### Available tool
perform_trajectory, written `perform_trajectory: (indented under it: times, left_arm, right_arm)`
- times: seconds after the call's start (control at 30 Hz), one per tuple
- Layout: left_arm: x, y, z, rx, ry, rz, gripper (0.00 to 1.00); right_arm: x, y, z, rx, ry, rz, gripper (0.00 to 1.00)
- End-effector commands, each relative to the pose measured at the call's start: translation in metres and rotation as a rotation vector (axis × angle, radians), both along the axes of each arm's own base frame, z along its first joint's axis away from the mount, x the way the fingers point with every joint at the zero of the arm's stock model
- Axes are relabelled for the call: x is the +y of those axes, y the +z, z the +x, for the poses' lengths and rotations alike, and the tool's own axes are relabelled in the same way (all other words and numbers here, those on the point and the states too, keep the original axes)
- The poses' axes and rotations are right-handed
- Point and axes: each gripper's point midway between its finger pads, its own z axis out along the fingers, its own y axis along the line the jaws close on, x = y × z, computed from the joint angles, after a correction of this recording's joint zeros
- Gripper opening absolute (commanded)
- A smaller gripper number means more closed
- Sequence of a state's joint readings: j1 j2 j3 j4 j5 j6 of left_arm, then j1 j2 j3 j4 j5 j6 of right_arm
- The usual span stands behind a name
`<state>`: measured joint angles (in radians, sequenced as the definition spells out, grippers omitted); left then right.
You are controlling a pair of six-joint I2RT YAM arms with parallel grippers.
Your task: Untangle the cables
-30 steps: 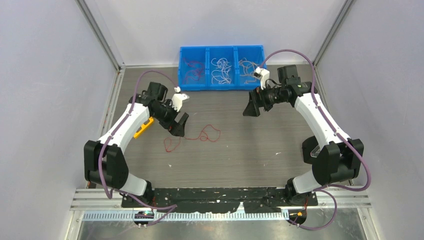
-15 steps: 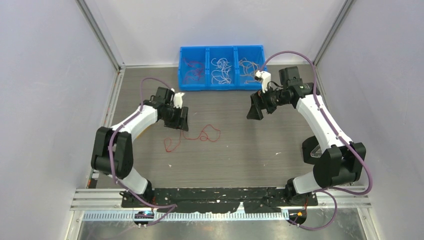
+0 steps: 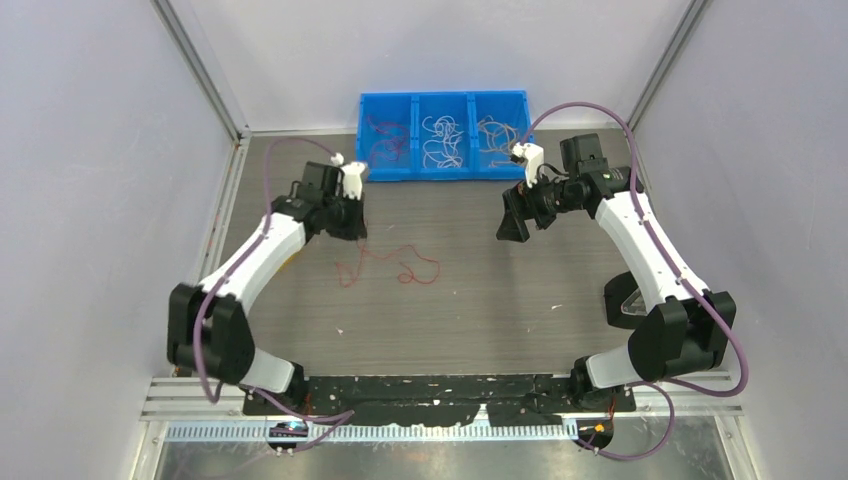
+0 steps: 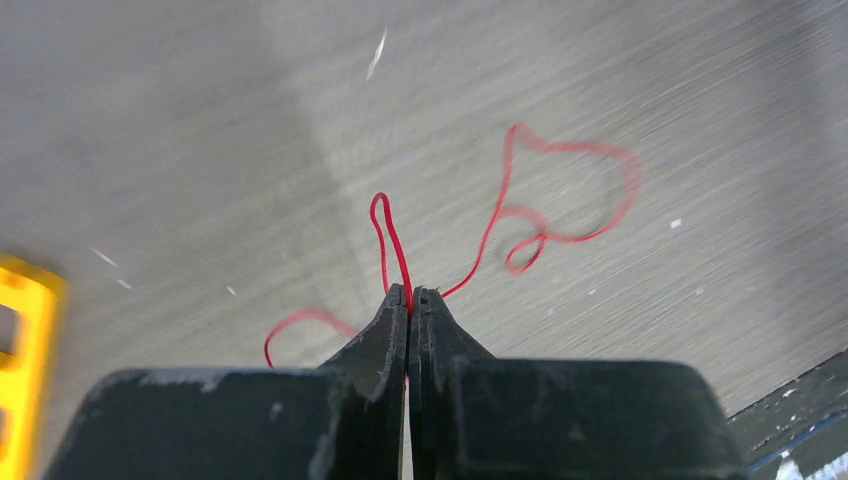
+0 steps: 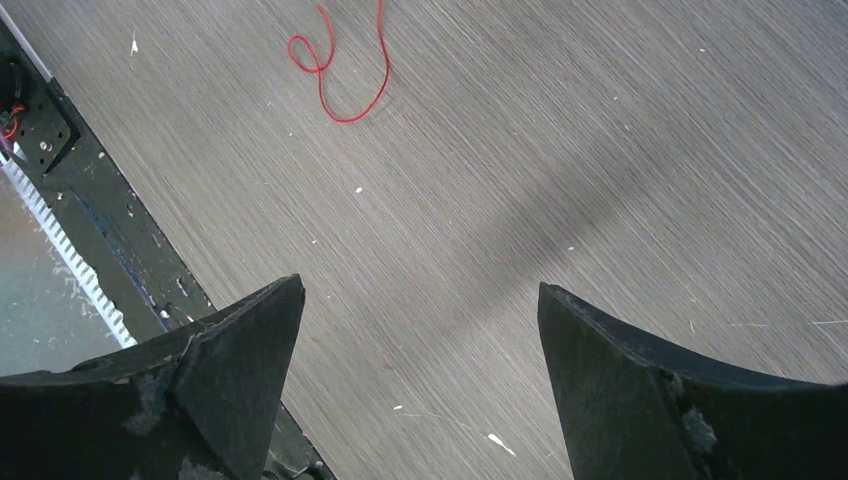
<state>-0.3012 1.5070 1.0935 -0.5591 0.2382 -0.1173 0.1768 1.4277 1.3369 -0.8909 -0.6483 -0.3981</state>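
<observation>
On the left of the table [image 3: 520, 300], a red cable [image 4: 390, 245] was pinched.
The left gripper [image 4: 410, 292] was squeezed tight on it, and its loose loops were spread to the right. The right gripper [image 5: 420, 285] was held wide apart.

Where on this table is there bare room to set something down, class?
Bare: the broad strip between the red wire and the arm bases; also between wire and right gripper. Crowded: by the left gripper pinching the wire, and the blue tray.
</observation>
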Motion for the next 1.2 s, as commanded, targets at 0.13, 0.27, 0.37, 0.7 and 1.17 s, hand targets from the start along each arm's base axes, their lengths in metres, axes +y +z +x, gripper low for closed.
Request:
perform_trajectory:
  times: [0.13, 0.27, 0.37, 0.7, 1.17]
  left_arm:
    - [-0.032, 0.168, 0.036, -0.487, -0.221, -0.139, 0.00]
    - [-0.046, 0.208, 0.057, -0.591, -0.309, -0.159, 0.00]
    - [-0.049, 0.237, 0.085, -0.681, -0.325, -0.149, 0.00]
    - [-0.049, 0.326, 0.185, -0.972, -0.301, -0.136, 0.00]
    - [-0.034, 0.382, 0.284, -1.432, -0.167, -0.050, 0.00]
  right_arm:
    - [0.003, 0.019, 0.015, -0.060, 0.013, 0.013, 0.93]
    - [0.004, 0.019, 0.019, -0.049, 0.009, 0.014, 0.93]
    - [0.004, 0.019, 0.020, -0.049, 0.008, 0.014, 0.93]
    - [0.001, 0.014, 0.021, -0.047, -0.004, -0.009, 0.93]
    - [0.000, 0.006, 0.036, -0.029, -0.017, -0.029, 0.93]
